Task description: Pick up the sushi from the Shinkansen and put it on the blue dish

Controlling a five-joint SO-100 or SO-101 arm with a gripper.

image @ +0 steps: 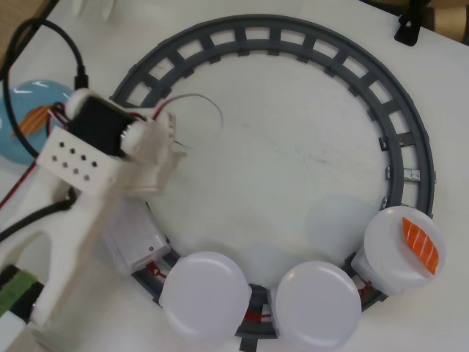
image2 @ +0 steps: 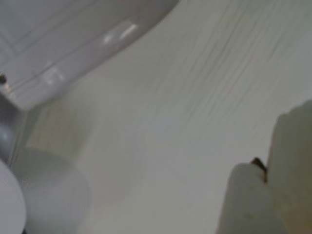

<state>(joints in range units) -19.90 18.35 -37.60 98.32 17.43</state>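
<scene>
In the overhead view the Shinkansen (image: 135,246) sits on the lower left of the track, its nose under my arm. It pulls three round white plates. Two are bare, and the right-hand plate (image: 388,264) carries an orange striped piece (image: 422,246). No plain pale sushi shows on any plate. The blue dish (image: 22,103) lies at the far left, half hidden by the arm, with an orange striped piece on it. My gripper (image: 165,154) hangs over the track's left side. In the blurred wrist view, a pale finger (image2: 292,156) touches a cream rounded shape (image2: 248,202) that I cannot identify.
The grey circular track (image: 293,37) fills most of the table. Black and red cables (image: 69,51) run along the left edge by the blue dish. A dark clip (image: 407,29) stands at the top right.
</scene>
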